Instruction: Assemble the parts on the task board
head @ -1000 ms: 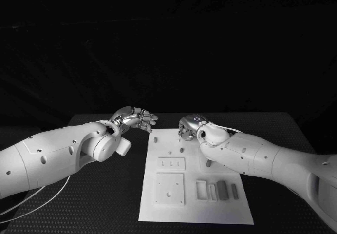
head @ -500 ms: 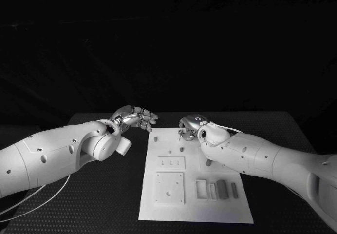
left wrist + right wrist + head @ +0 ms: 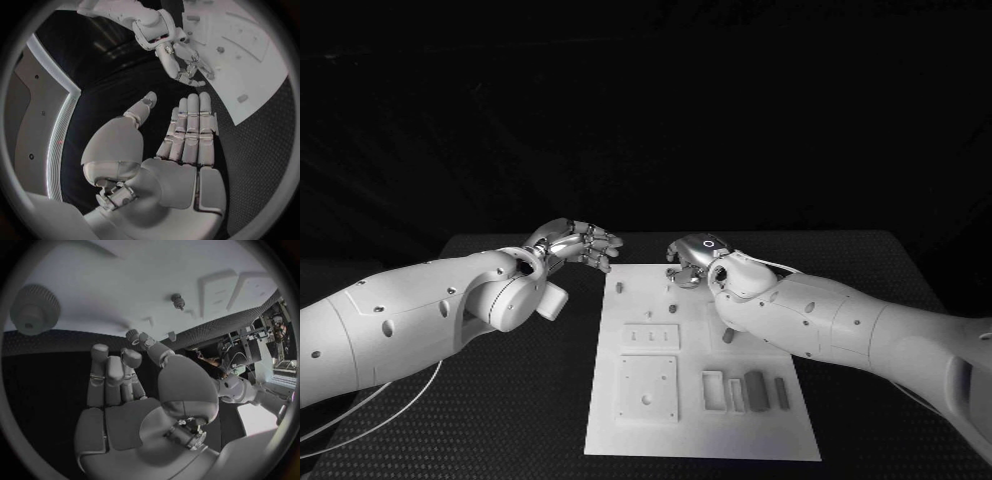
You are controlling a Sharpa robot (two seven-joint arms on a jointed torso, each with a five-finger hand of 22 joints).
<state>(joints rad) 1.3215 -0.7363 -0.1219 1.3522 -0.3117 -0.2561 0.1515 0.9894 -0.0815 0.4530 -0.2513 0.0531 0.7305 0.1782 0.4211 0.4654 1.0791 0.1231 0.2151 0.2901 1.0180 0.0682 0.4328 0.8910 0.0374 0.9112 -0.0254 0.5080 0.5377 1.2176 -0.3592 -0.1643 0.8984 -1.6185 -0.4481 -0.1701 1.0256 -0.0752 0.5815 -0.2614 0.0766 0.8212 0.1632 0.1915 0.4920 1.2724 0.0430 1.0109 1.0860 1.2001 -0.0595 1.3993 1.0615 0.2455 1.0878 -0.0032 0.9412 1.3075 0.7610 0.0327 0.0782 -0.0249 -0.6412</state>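
Right wrist view alone shows a knurled knob beyond the empty, curled right robot hand.

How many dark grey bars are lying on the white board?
2: both at the near right corner of the task board, side by side: a wider bar, and a thinner bar on its right. The right arm may hide others.

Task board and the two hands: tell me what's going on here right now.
The robot is working at the white task board on the black table. Its right hand is low at the board's far end with fingers curled and nothing visibly held. The left hand hangs beside the board's far left corner, fingers straight and empty. Two grey bars lie beside the empty slots near the front, and a small peg stands near the far left edge.
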